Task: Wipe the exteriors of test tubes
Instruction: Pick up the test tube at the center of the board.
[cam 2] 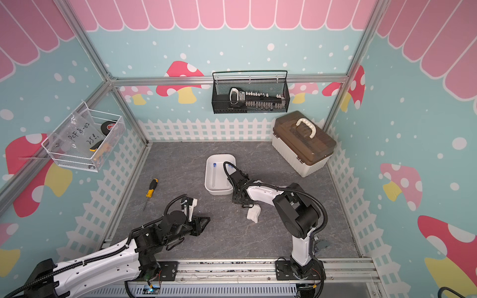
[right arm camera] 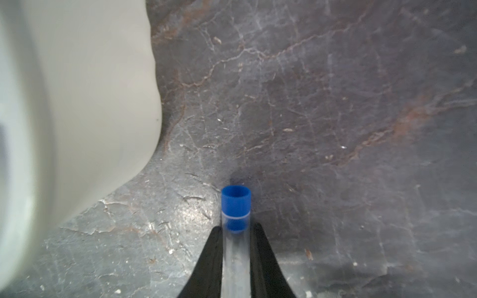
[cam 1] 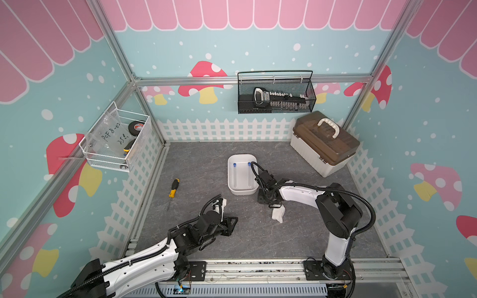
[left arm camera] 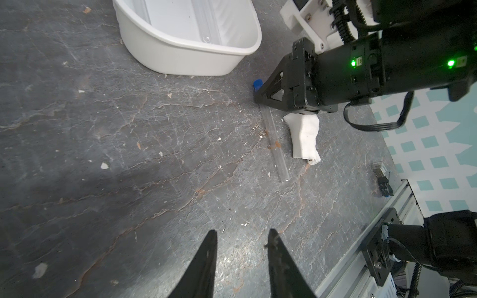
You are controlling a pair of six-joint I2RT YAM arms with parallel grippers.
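Your right claw (right arm camera: 236, 227) is closing on a tube (left arm camera: 275, 144) just behind its blue cap (right arm camera: 236, 200). The tube lies flat near the middle of the tabletop (cam 1: 296, 240), just beside the bin (cam 1: 242, 192), with the cloth (left arm camera: 304, 136) lying loose next to it. Your left claw (left arm camera: 241, 234) hangs part open and empty, nearer the front edge. Two more tubes (cam 1: 235, 175) lie in the bin and no fourth shows, so I'd say you are midway: this tube needs lifting and wiping, and nothing shows whether the binned pair is done.

A staged robot test booth: aluminium frame (cam 1: 160, 82), mushroom-print walls (cam 1: 206, 72), toolbox (cam 1: 324, 144) beyond the right pincer (right arm camera: 236, 228).
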